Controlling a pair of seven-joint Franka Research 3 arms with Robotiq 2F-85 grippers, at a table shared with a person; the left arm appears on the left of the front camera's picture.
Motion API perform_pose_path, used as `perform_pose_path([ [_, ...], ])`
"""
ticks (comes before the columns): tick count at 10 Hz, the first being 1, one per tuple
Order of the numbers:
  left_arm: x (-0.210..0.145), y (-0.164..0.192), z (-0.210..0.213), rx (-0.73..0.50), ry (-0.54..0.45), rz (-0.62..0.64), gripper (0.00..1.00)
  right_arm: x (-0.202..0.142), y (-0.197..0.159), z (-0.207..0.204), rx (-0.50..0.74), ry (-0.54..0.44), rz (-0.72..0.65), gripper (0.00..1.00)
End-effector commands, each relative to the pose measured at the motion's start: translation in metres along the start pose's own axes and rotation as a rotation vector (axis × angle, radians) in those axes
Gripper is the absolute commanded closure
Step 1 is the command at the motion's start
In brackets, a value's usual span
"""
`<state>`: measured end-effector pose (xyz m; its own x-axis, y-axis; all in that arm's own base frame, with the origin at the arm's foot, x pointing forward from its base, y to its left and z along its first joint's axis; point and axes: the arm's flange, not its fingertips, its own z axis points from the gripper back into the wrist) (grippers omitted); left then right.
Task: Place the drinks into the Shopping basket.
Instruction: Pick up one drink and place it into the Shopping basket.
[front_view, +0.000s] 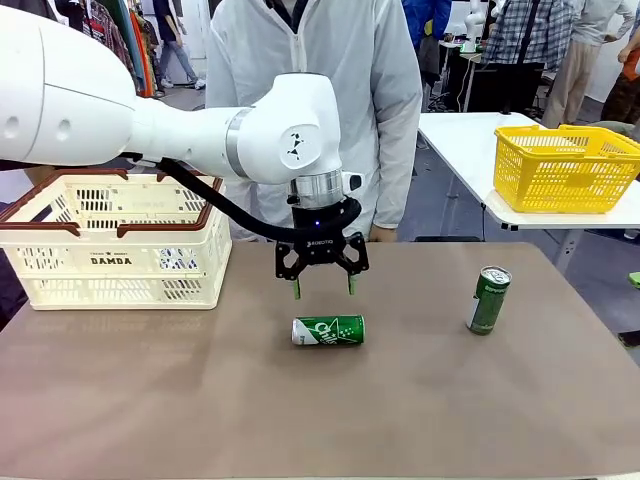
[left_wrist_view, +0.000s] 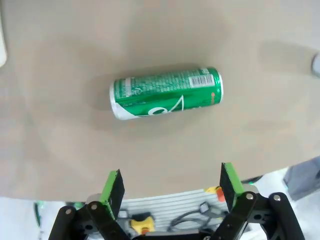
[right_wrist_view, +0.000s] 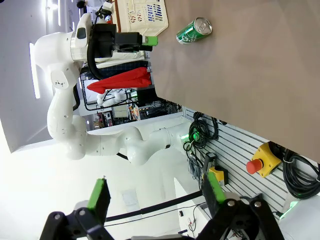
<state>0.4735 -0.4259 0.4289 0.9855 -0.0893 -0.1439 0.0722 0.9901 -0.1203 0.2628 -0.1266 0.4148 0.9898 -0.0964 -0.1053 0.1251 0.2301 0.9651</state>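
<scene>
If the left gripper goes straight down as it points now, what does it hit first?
Probably the lying green can, roughly centred under the open left gripper; depth is unclear, so it may touch bare table just beside it.

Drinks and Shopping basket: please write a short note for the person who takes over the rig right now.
Left gripper: open, hanging over the lying green can, not touching it.
Right gripper: open, empty, away from both cans.
Upright green can: on the table, robot's right side.
Shopping basket: far left; something blue shows through its slots, unclear what.
Done: no green can in yet.
Left: both green cans into the basket.
</scene>
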Motion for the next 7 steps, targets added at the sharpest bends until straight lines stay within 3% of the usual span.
perform_pose_path([
  [1, 0.003, -0.005, 0.003, 0.098, -0.045, -0.402, 0.00, 0.002, 0.007, 0.000, 0.019, -0.010, -0.008, 0.00],
  [3, -0.001, -0.011, -0.003, 0.332, -0.140, -1.117, 0.00, 0.002, 0.007, 0.000, 0.019, -0.010, -0.008, 0.00],
  [4, -0.006, -0.007, -0.006, 0.376, -0.134, -1.359, 0.00, 0.002, 0.007, 0.000, 0.019, -0.010, -0.008, 0.00],
  [5, -0.007, -0.002, -0.011, 0.389, -0.164, -1.590, 0.00, 0.002, 0.007, 0.000, 0.019, -0.010, -0.008, 0.00],
  [7, -0.008, 0.004, -0.013, 0.289, -0.289, -1.792, 0.00, 0.002, 0.007, 0.000, 0.019, -0.010, -0.008, 0.00],
])
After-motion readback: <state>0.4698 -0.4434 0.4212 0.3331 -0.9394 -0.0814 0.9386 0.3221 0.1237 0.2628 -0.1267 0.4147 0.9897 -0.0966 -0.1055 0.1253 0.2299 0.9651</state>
